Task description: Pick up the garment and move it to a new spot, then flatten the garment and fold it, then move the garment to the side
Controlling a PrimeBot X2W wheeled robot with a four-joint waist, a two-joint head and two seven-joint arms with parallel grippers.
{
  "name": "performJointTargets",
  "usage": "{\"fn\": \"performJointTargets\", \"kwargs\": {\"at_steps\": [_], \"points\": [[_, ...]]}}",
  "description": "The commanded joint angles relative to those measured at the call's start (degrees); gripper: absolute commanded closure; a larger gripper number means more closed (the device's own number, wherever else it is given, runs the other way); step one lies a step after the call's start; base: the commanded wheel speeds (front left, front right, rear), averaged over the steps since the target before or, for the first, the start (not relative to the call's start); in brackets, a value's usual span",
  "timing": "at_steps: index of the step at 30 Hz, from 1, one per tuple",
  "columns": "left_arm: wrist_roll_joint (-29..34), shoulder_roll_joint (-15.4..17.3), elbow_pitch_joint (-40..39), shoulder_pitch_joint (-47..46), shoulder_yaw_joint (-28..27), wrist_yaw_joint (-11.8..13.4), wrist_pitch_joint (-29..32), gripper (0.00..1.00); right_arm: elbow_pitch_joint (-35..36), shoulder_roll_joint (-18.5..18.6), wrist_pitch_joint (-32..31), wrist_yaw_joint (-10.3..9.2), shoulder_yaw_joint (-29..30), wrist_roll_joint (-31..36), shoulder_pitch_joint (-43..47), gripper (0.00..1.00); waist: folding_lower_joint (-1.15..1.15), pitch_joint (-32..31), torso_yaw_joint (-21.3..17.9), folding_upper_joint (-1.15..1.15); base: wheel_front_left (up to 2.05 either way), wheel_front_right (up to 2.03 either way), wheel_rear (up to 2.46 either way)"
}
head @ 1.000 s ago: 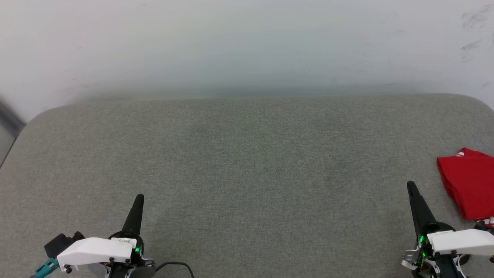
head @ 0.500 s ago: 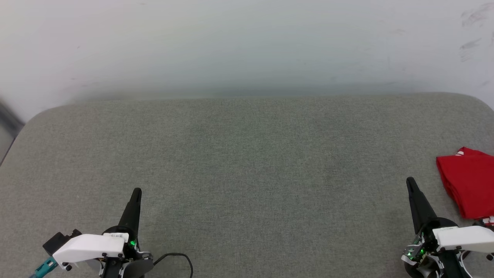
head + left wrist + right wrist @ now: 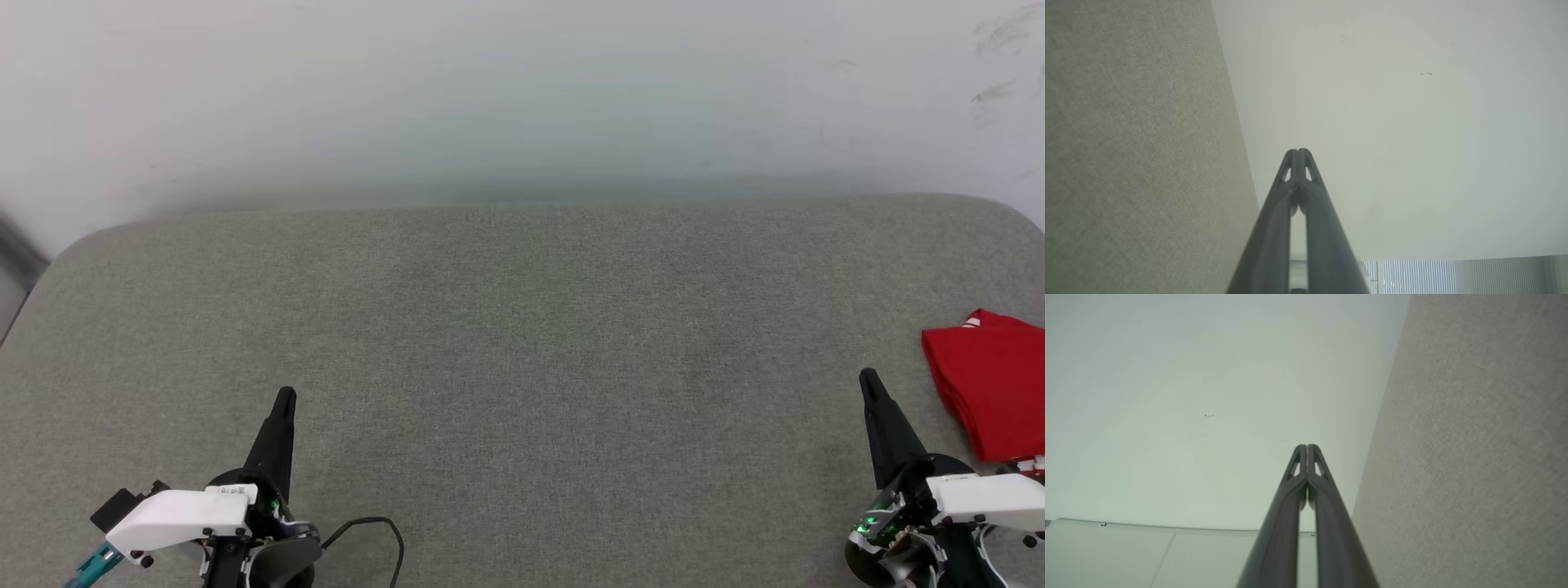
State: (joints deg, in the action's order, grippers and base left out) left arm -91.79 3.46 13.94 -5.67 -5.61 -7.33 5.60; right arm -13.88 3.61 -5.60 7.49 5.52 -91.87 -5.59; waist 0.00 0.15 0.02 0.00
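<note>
Sitting folded on the grey pad [image 3: 522, 367] just right of the tip of the right gripper [image 3: 867, 380], the garment [image 3: 992, 392] runs roughly parallel to those fingers and well apart from the left gripper [image 3: 284, 398], both clenched on nothing, so the right arm is nearer.

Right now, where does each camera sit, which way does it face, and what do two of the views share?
Head view: on the head, facing forward-down at the grey surface, wall and folded garment; left gripper and right gripper show below.
Left wrist view: on that wrist, looking along its shut fingers at the wall.
Right wrist view: likewise, along its own shut fingers.
Shared: both wrist views show wall and surface.
</note>
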Motion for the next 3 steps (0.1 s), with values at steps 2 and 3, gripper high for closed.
{"fn": "performJointTargets", "kwargs": {"at_steps": [2,3], "points": [[-1.31,0.04,0.19,-0.8,-0.21,-0.34,0.44,1.0,-0.18,-0.12,-0.4,0.0,0.19,-1.36,-0.95,1.0,0.0,0.02,-0.01,0.0,0.0,0.0,0.0],[-1.53,0.03,0.23,-0.83,-0.24,-0.36,0.49,1.0,-0.21,-0.14,-0.46,-0.01,0.21,-1.52,-0.98,1.0,0.0,0.03,-0.02,0.0,0.0,0.0,0.0]]}}
